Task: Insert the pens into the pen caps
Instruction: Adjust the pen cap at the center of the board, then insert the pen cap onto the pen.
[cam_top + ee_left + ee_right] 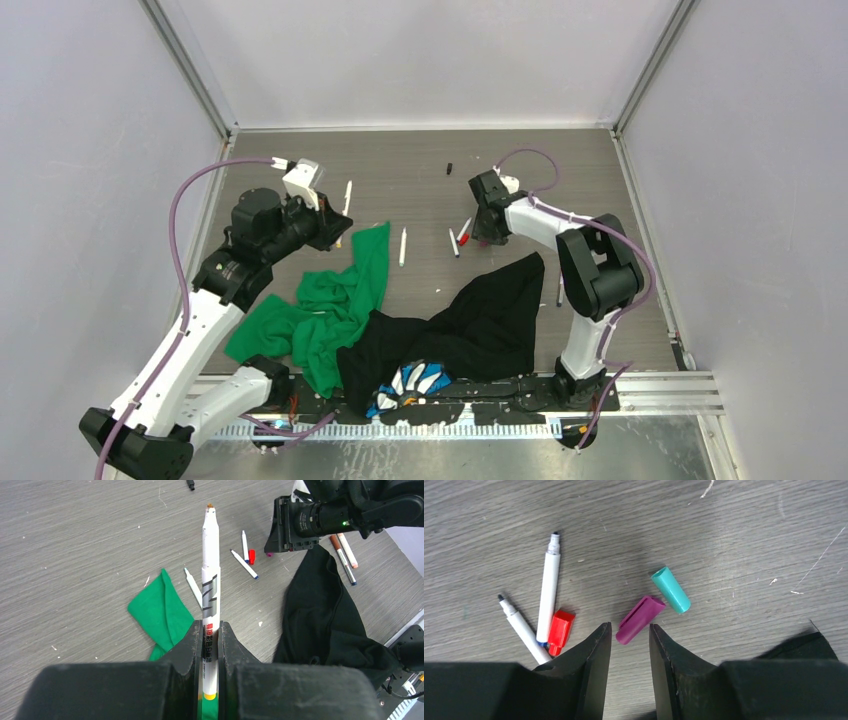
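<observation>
Grip status: my left gripper [211, 630] is clamping a white pen [210, 575] low on its barrel, jaws tight on both sides. The pen is sticking straight out past the fingertips. Its uncapped brownish tip is pointing toward the far side of the table [560, 170], and its yellow end is showing behind the jaws.

My right gripper [629, 636] is hovering low over the table with its jaws apart and gripping nothing. The lower end of the magenta cap [640, 619] is lying between the two fingertips, with a gap showing on each side. The teal cap [671, 590] is lying just beside the magenta one, upper ends close together. I can't tell if they're touching.

Left of that finger, the red cap [560, 630] is resting against the black-tipped pen [549, 592]. A second pen [524, 632] is angling in next to them.

Further out, a loose pen [403, 246] is lying just off the green cloth [330, 300]. A black cloth [480, 320] is lying bunched near my right arm. A black cap [450, 167] is sitting alone toward the far edge.
</observation>
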